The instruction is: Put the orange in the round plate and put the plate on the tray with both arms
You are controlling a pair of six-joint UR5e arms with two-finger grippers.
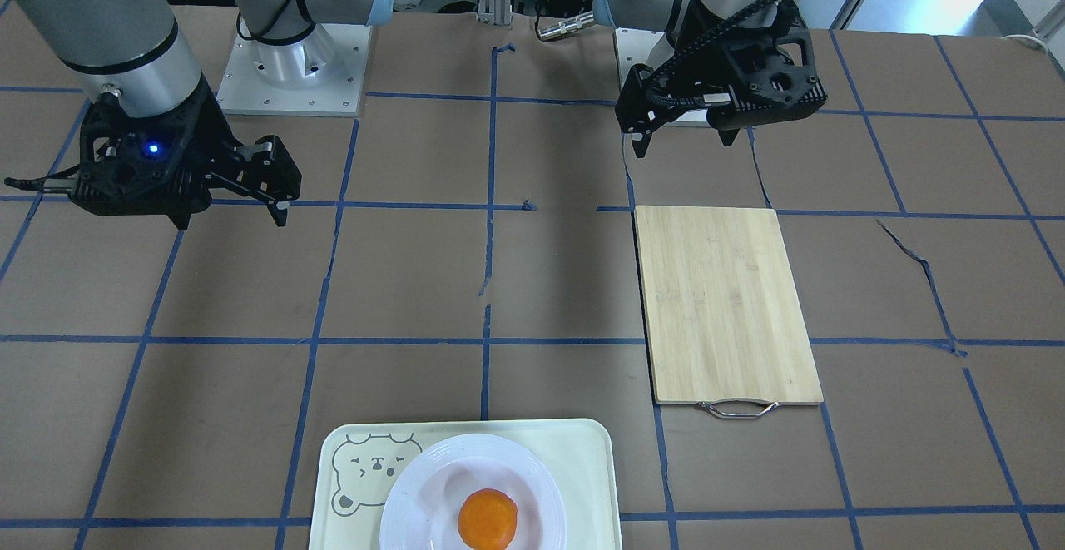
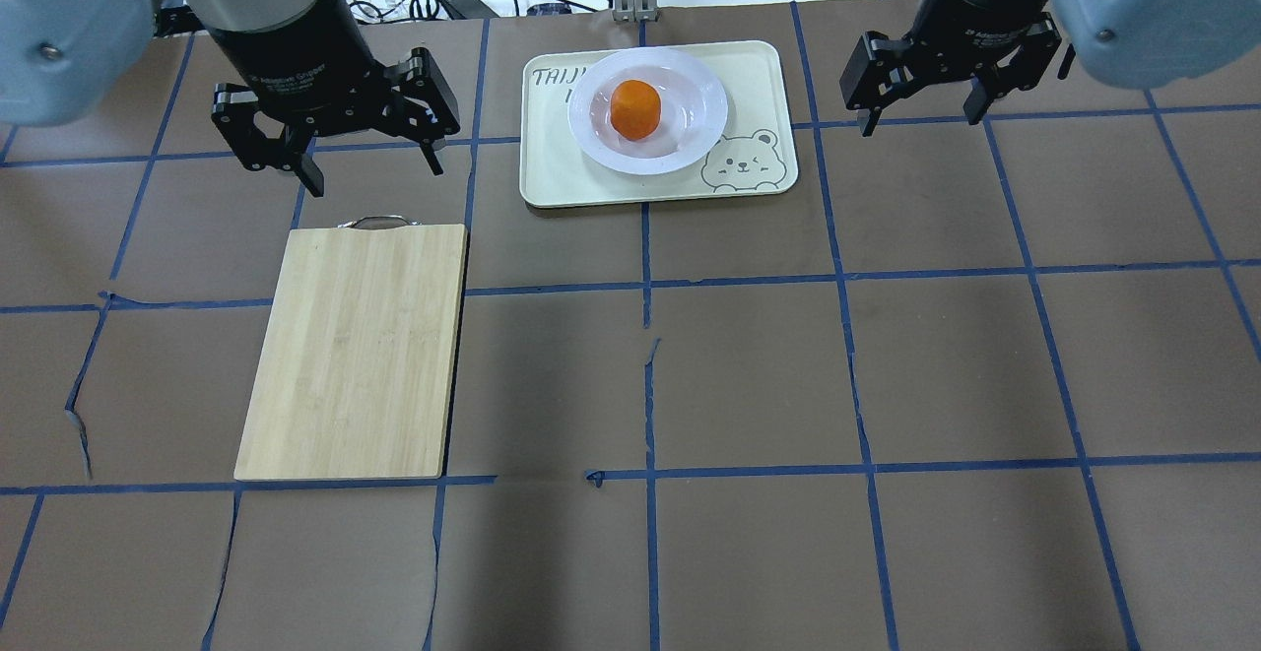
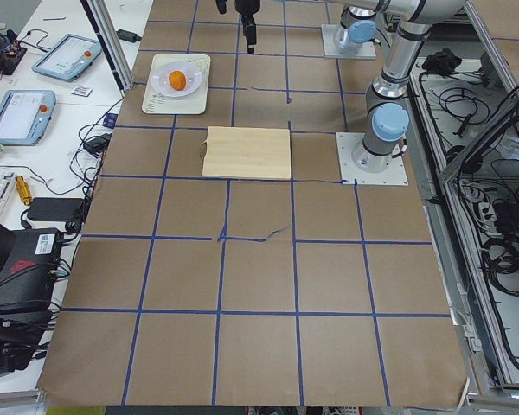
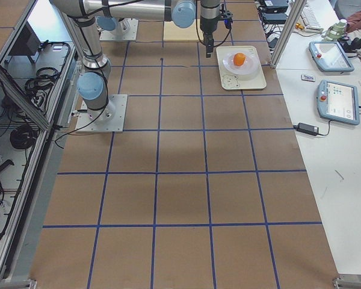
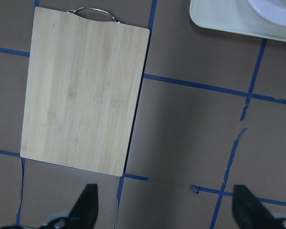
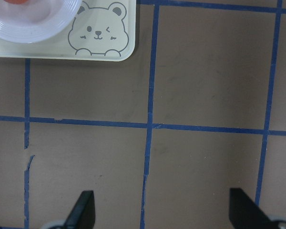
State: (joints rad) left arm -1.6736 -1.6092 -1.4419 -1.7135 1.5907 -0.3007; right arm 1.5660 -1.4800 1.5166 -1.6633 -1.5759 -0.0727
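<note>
You have the orange (image 2: pixel 635 109) sitting in the well of the round plate (image 2: pixel 690 134). The plate rests on the tray (image 2: pixel 562 173) beside the drawn bear face, on the side of the table far from the robot. Your left gripper (image 2: pixel 374 173) hangs above the table near the bamboo cutting board (image 2: pixel 355 351), fingers spread, gripping nothing. Your right gripper (image 2: pixel 921 122) hangs apart from the tray, likewise spread.
</note>
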